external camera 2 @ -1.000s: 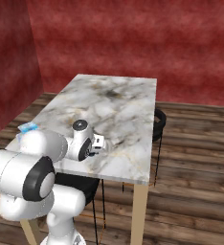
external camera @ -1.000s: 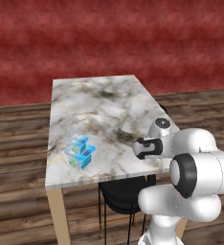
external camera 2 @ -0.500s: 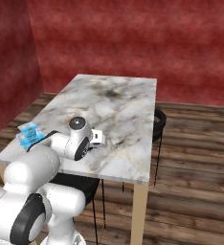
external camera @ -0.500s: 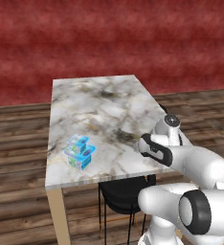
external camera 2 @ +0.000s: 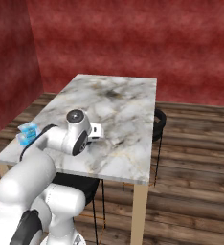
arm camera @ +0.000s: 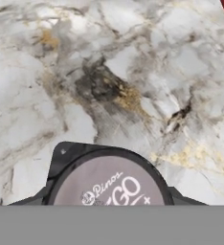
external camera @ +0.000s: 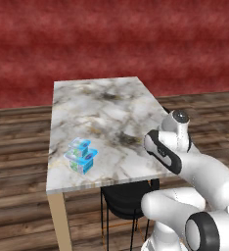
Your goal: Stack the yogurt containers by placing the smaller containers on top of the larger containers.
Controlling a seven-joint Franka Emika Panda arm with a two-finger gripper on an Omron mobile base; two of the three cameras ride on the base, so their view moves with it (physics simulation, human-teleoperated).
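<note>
Gripper (arm camera: pixel 104 202) clamped, by the look of the hand view, on the tiny dark cup (arm camera: pixel 109 181): grey printed lid close under the camera, dark fingertips (arm camera: pixel 30 201) pressed to its sides, marble worktop (external camera: pixel 106 108) well below. Held above the near right part of the worktop, well apart from the stack. Over near the left front corner, small light-blue tub (external camera: pixel 79 145) already seated on the big blue-topped tub (external camera: pixel 83 164). Roughly half done, then. Left to do: carry the cup across, set it on top of the stack, let go.
</note>
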